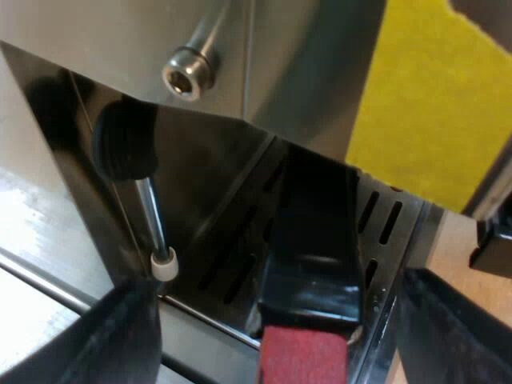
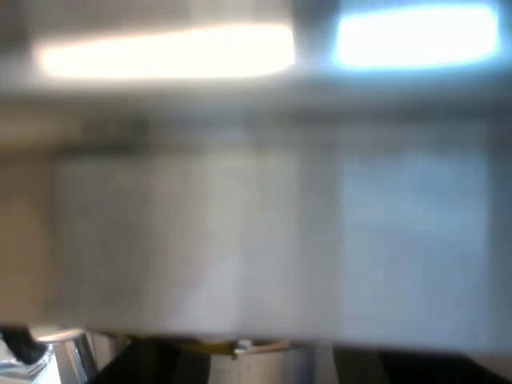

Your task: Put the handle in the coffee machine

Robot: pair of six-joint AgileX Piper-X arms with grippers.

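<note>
A yellow panel (image 1: 432,96) is on the stainless front of the espresso machine, and a strip of wood-toned tabletop (image 1: 452,240) shows beside the machine (image 1: 120,40). In the right wrist view the background is a pale, blurred wall under 2 bright ceiling lights. The metal holder's dark handle (image 1: 312,232) projects from under the machine's front, above the slotted drip tray (image 1: 384,220), with its red end (image 1: 304,358) pointing away from the machine. The joint between holder and machine is hidden under the overhang, so seating cannot be confirmed. The left gripper (image 1: 280,352) is at the red end. Its 2 black fingers (image 1: 104,336) stand wide, 1 on each side of the handle, with a clear gap on both sides, and neither pad touches it. A steam wand (image 1: 152,216) with a black grip and a white tip hangs close beside the handle. Judgement: insertion appears complete or nearly so, since the handle stays at the machine's front without support from the gripper. Remaining work is probably to verify the lock and to draw the left arm back clear of the wand. The state of the right gripper (image 2: 272,371) cannot be told.
</note>
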